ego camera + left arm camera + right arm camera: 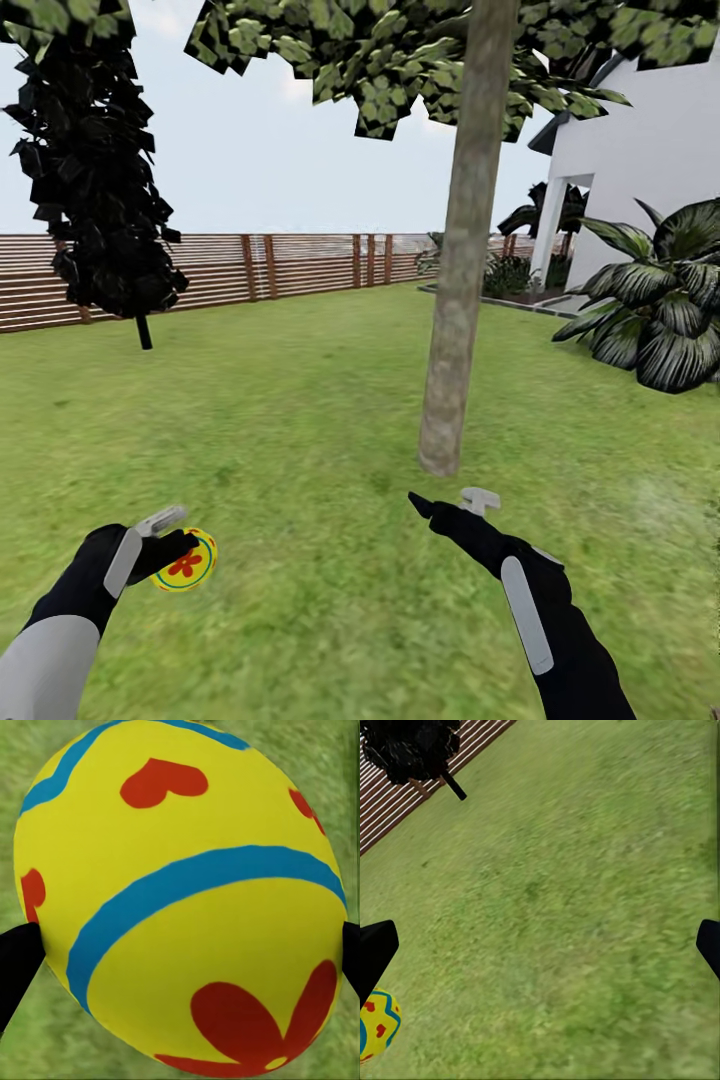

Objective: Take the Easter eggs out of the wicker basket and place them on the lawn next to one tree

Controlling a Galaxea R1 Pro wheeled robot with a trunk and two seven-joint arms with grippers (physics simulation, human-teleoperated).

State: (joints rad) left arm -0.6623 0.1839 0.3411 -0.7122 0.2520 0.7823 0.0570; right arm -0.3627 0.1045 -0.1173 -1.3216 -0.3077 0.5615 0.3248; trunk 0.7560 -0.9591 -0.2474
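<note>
A yellow Easter egg (190, 563) with a red flower and a blue band is held above the lawn (300, 420) at the lower left, with my left gripper (176, 545) shut on it. In the left wrist view the egg (180, 900) sits between the two black fingertips (13, 964). My right gripper (450, 500) stands open and empty just in front of the foot of the tree (458, 280), over bare grass (570, 907). Part of an egg (375, 1026) shows at the edge of the right wrist view; I cannot tell whether it is the held one. The wicker basket is out of view.
A dark narrow cypress-like tree (95, 170) stands at the far left before a brown slat fence (260, 265). A white house (650, 150) and a broad-leaved shrub (660, 300) are at the right. Open grass lies between them.
</note>
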